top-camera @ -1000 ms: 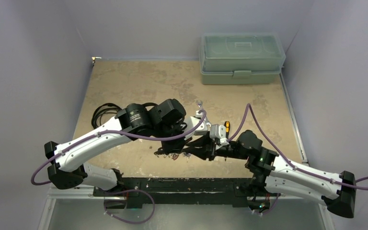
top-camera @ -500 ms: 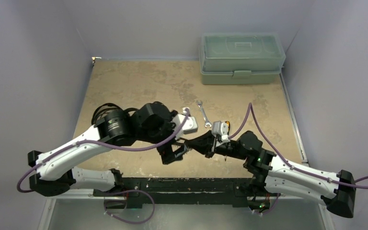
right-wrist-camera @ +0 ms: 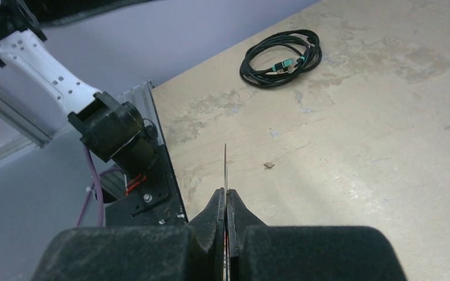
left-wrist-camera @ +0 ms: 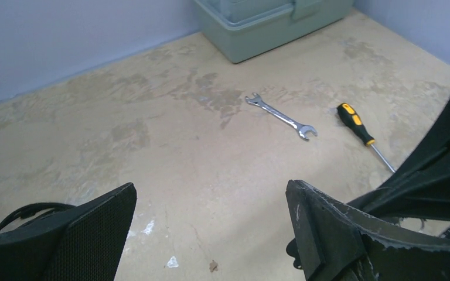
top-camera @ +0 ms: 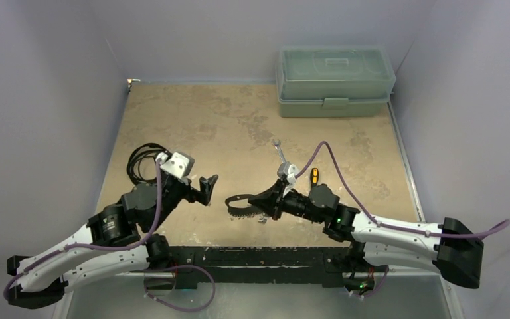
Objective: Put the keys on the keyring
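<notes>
Robot lab test cell: plain grey walls [top-camera: 40, 100] around scuffed tabletop [top-camera: 206, 119], green toolbox [top-camera: 335, 80], wrench [left-wrist-camera: 281, 117], screwdriver [left-wrist-camera: 362, 132].

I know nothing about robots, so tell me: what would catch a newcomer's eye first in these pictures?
Near the front of the tan table, the right end effector is shut on a flat keyring, while the left end effector gapes open opposite it. Behind them lie a wrench and a yellow-handled screwdriver, with a green toolbox at the far right corner.
</notes>
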Action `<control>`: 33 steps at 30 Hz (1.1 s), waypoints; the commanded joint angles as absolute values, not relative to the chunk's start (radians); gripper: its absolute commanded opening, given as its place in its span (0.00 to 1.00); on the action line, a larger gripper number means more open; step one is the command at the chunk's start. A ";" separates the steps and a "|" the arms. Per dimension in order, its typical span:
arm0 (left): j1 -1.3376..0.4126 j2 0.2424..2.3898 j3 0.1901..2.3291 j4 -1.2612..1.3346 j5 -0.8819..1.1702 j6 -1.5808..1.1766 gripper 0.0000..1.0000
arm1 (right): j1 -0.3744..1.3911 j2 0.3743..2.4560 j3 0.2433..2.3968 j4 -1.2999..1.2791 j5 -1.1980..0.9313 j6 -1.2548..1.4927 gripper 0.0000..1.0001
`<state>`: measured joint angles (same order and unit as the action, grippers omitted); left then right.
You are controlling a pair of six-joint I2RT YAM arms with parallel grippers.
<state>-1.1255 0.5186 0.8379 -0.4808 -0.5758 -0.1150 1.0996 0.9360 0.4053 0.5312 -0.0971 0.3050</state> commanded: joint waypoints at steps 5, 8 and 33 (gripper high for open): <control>-1.124 0.513 0.764 -0.365 -0.772 -0.135 0.95 | 1.101 1.110 0.404 0.870 -0.058 0.525 0.00; -1.122 0.519 0.751 -0.369 -0.770 -0.138 0.95 | 1.101 1.216 0.405 1.009 -0.061 0.598 0.00; -1.057 0.563 0.743 -0.390 -0.701 -0.166 0.92 | 0.987 2.037 0.408 1.840 0.089 0.992 0.00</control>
<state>-1.0729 0.5568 0.7433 -0.4126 -0.7261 -0.1566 1.0077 2.0319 0.4065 1.5375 0.0200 1.0363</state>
